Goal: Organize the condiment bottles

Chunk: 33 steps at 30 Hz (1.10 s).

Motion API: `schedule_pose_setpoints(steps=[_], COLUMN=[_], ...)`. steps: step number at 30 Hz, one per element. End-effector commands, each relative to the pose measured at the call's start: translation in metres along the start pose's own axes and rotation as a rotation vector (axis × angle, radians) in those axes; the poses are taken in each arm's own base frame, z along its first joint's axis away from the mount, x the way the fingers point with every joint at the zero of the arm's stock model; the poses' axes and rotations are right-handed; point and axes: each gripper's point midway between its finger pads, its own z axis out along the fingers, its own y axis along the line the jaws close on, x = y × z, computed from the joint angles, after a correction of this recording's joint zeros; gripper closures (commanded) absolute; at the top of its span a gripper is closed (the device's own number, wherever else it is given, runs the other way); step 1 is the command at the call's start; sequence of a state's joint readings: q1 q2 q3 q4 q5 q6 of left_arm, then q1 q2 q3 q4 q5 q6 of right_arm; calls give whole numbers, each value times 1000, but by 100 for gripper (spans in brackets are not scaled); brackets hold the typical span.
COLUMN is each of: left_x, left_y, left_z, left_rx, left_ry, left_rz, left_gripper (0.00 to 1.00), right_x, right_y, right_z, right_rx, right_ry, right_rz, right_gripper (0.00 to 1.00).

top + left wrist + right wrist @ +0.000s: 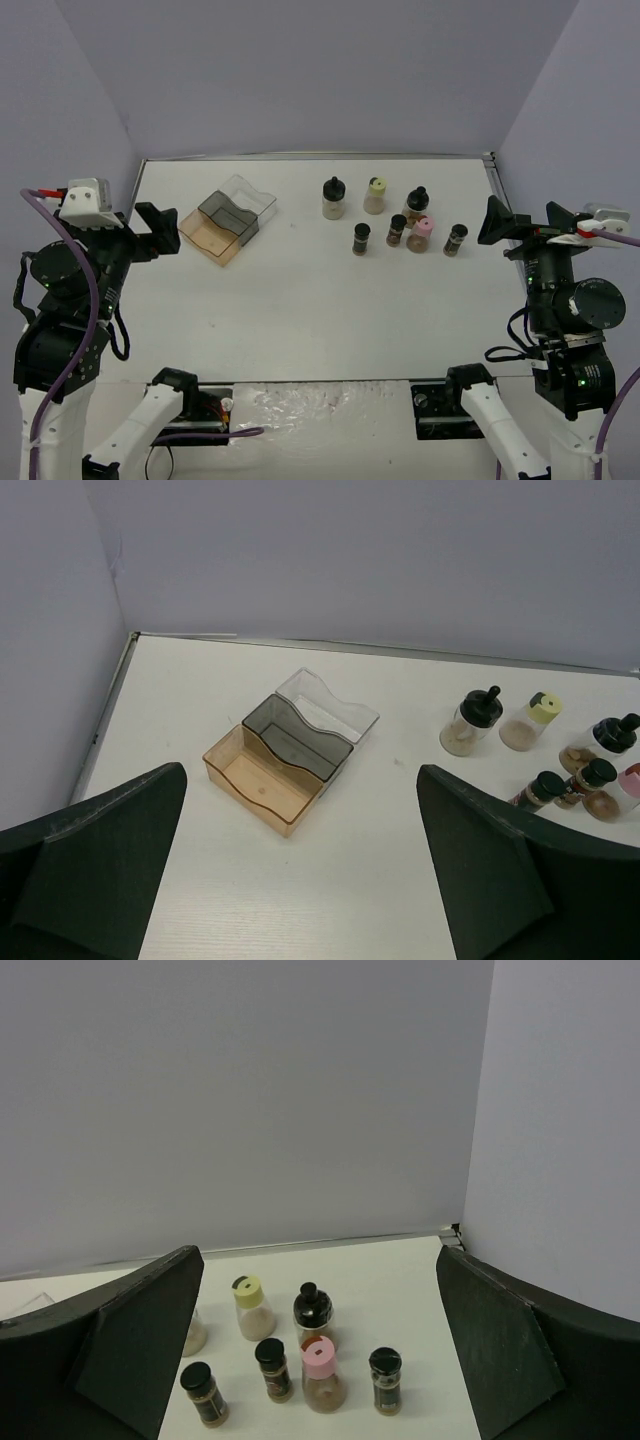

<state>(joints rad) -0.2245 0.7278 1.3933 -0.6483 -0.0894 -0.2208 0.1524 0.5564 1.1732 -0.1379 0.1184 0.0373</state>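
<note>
Between the right gripper's (318,1258) wide-spread fingers (130,1350), six condiment jars (273,1368) stand upright on a white table (400,1290) (a seventh (193,1338) peeks from behind one finger), the pink-capped one (320,1370) nearest.

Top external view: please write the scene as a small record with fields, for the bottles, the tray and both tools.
bottle count: seven, all upright, none in the tray
back row, left to right: round black-capped bottle, yellow-green-capped bottle, second round black-capped bottle
front row, left to right: left slim bottle, middle slim bottle, pink-capped bottle, right slim bottle
tray position: left of all bottles
left tool: open, holds nothing
right tool: open, holds nothing
</note>
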Motion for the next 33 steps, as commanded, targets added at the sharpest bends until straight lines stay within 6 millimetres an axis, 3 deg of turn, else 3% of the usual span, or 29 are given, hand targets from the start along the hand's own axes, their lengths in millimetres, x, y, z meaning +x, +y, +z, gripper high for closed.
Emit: schedule_pose_setpoints(steps=[1, 6, 11, 18, 25, 27, 29, 33], left_x=[-4, 18, 58, 119, 157, 157, 176, 188], left_y=[-11, -26, -55, -138, -251, -272, -295, -324], left_z=[22, 50, 95, 159, 191, 199, 208, 228], left_rx=[27, 73, 150, 268, 429, 445, 460, 465], left_ry=[-1, 118, 275, 364, 339, 310, 313, 276], left_rz=[-29, -46, -121, -94, -86, -69, -28, -19], left_gripper=[3, 3, 3, 3, 3, 3, 3, 3], right_x=[-15, -2, 24, 69, 94, 97, 100, 107], right_y=[9, 19, 19, 25, 33, 34, 35, 38], right_z=[9, 11, 18, 29, 28, 27, 26, 23], right_rx=[-34, -83, -65, -73, -111, -118, -124, -142], right_ry=[-64, -26, 49, 195, 264, 276, 287, 314], right_rz=[30, 46, 89, 103, 114, 114, 115, 113], right_gripper=[0, 0, 0, 0, 0, 0, 0, 0])
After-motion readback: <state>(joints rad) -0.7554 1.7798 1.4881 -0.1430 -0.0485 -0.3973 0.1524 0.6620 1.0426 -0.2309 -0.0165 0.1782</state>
